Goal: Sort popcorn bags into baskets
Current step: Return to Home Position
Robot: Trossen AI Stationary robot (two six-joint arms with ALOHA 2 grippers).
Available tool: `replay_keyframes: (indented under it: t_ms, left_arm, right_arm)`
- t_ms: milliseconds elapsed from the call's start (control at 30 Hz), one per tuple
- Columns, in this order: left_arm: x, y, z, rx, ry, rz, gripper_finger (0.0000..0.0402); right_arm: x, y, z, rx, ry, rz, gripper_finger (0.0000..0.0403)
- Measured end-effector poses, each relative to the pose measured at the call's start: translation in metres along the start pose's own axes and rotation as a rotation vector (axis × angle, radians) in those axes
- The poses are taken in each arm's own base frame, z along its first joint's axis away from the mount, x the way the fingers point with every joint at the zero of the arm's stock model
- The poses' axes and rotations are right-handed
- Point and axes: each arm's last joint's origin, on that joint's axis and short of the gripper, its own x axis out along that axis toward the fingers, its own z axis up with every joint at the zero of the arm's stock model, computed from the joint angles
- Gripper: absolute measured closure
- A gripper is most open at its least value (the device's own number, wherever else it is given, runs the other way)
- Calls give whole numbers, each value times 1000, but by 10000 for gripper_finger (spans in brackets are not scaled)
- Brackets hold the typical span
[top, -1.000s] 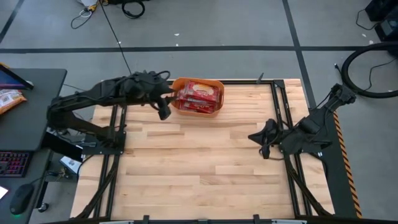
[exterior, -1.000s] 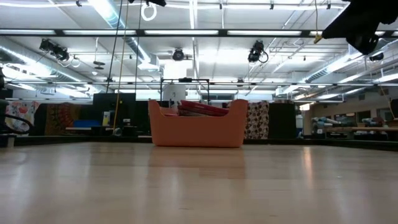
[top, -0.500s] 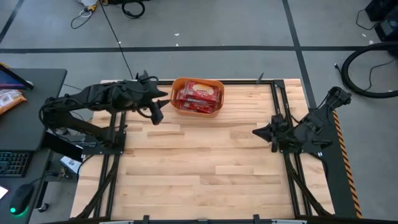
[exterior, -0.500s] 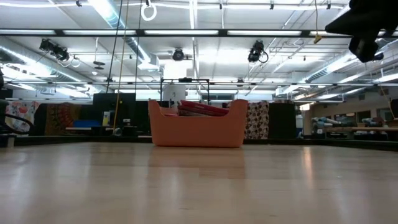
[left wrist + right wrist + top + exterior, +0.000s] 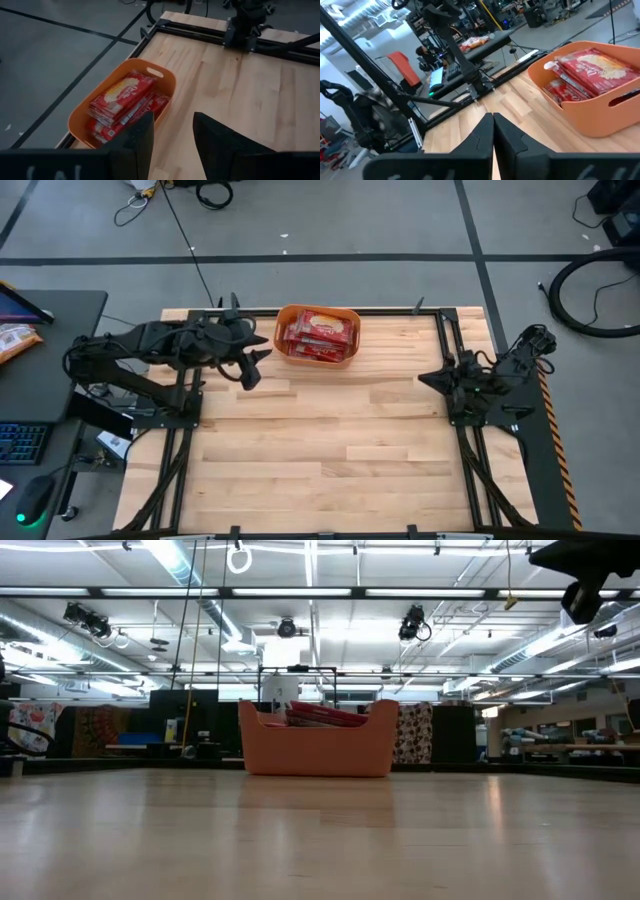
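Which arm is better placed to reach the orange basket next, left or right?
Left, probably. The left gripper hangs open close beside the orange basket; the right gripper is shut, well off at the table's right side.

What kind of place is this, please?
Probably a robotics lab in a large hall. The left arm and the right arm are mounted at a wooden table. The low view shows strip lights high overhead. A keyboard lies on a desk beside it.
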Motion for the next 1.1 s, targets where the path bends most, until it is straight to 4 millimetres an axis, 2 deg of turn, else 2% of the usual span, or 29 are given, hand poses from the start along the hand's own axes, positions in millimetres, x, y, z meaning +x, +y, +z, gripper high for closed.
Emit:
replay_keyframes:
  t_ms: [200, 400, 733, 900, 1100]
  left_arm:
    - [-5, -4, -3, 11, 3, -2, 260]
    - [-13, -3, -5, 0, -3, 6, 260]
    - [-21, -3, -3, -45, -42, -34, 260]
    - [-15, -14, 2, -54, -70, -101, 260]
    - [-5, -36, 14, -64, -157, -228, 260]
  right_arm:
    - [-1, -4, -5, -45, -3, 3, 391]
    - [1, -21, -35, 71, -13, 12, 395]
    - [18, -32, -83, 169, -73, 66, 393]
    - [18, -32, -83, 171, -79, 54, 393]
    - [18, -33, -83, 174, -101, 21, 391]
